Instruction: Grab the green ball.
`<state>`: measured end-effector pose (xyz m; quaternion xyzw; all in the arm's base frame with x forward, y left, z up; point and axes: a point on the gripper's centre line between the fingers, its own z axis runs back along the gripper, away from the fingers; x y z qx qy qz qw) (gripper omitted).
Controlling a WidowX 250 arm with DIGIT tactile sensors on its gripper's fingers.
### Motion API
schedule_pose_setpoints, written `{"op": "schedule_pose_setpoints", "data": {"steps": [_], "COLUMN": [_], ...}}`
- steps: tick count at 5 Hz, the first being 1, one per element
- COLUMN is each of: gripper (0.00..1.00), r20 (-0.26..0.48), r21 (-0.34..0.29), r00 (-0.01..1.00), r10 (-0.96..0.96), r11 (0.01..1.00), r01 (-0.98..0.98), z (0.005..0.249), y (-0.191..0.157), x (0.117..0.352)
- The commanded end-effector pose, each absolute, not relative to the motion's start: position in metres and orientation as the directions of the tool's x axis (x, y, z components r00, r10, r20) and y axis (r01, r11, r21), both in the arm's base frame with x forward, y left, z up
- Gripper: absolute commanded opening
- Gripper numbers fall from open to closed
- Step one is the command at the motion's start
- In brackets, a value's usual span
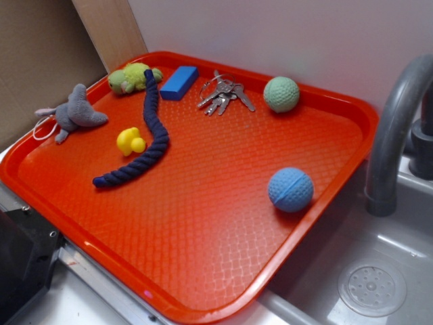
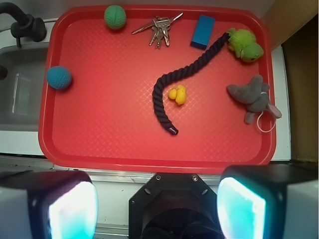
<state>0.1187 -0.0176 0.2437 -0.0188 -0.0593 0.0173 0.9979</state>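
Observation:
The green ball (image 1: 281, 93) (image 2: 115, 17), pale mint with a dimpled surface, rests near the far rim of the red tray (image 1: 203, 291) (image 2: 149, 162), beside the wall. In the wrist view my gripper (image 2: 156, 206) hangs high above the tray's near edge, far from the ball. Its two glowing pads (image 2: 72, 211) stand wide apart with nothing between them. The gripper does not appear in the exterior view.
On the tray lie a blue ball (image 1: 290, 189) (image 2: 59, 77), keys (image 1: 223, 93) (image 2: 157, 30), a blue block (image 1: 179, 82), a dark blue rope (image 1: 145, 139), a yellow duck (image 1: 130, 141), a yellow-green plush (image 1: 132, 78) and a grey plush mouse (image 1: 74, 114). A sink with a faucet (image 1: 396, 128) lies to the right.

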Motion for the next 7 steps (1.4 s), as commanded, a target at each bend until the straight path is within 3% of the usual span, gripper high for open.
{"op": "schedule_pose_setpoints", "data": {"steps": [1,2,3,4,5,7], "gripper": [1.00,1.00,1.00,1.00,1.00,1.00], "r20": [0.118,0.217,0.317,0.394,0.389,0.306], "r21": [-0.040,-0.040,-0.004,0.045,0.072,0.048], "r00": [0.992,0.975,0.947,0.915,0.916,0.939], "r10": [0.037,0.041,-0.059,-0.083,-0.102,-0.153], "r11": [0.999,0.999,0.998,0.996,0.994,0.988], "r01": [-0.032,-0.033,0.064,0.071,0.081,0.146], "z": [0.244,0.195,0.172,0.166,0.149,0.091], "y": [-0.018,-0.018,-0.026,-0.037,-0.058,-0.093], "x": [0.119,0.169,0.223,0.273,0.318,0.366]}}
